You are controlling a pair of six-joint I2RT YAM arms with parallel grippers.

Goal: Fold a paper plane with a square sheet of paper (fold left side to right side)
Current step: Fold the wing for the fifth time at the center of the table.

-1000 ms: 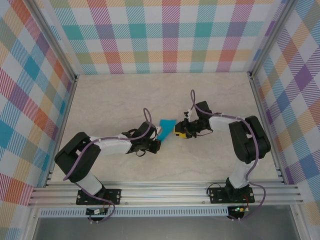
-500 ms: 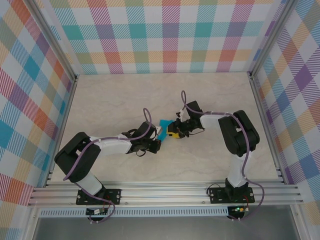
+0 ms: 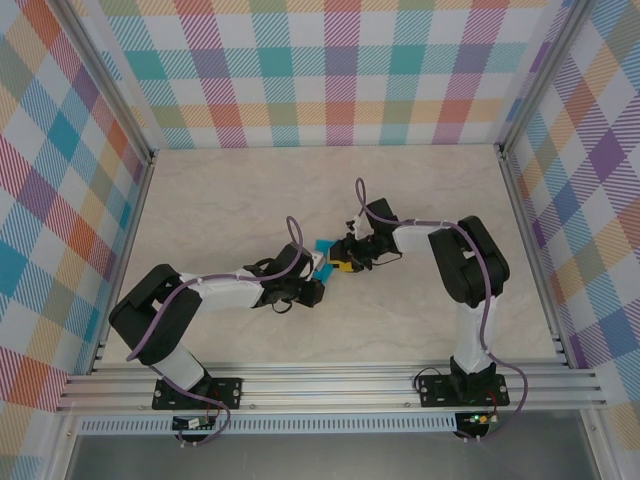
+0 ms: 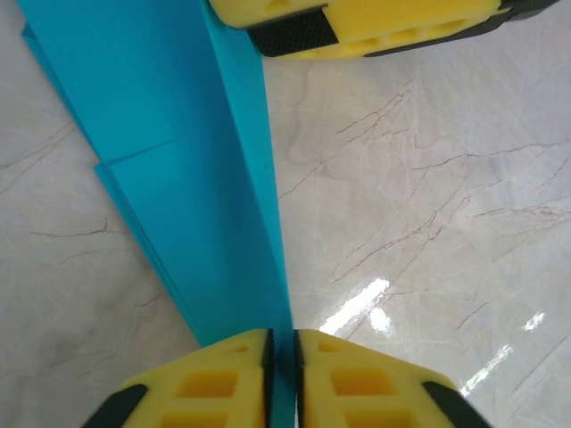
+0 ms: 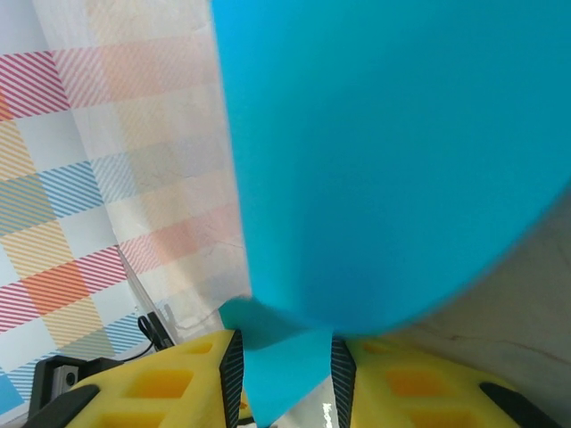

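Paper plane (image 3: 323, 245), cyan, is sitting approx. mid-tabletop, right btwn the two hands. In the left wrist view it's showing as a long narrow folded shape w/ layered edges. It's lying on the pale marble-look tabletop (image 4: 428, 178) and narrowing toward the camera, w/ one crease standing up as a thin ridge.

Left hand (image 4: 281, 388): yellow pads are standing almost together w/ the ridge's thin edge running btwn them. Can't tell if they're actually pinching it or just flanking it. The right hand's fingers (image 4: 410, 18) are showing at the top of that view, at the paper's far end, right against it.

In the right wrist view the paper is looming close and blurred. The right hand (image 5: 285, 379) is standing partly open w/ a strip of paper spanning the gap btwn its fingers. Can't tell if it's gripping.

From the top cam, both arms are reaching low over the tabletop, left hand from the left, right hand from the right, tips near each other. Plaid walls (image 3: 340, 70) are ringing the tabletop on 3 sides, and an aluminium rail (image 3: 330, 385) is running along the near edge.
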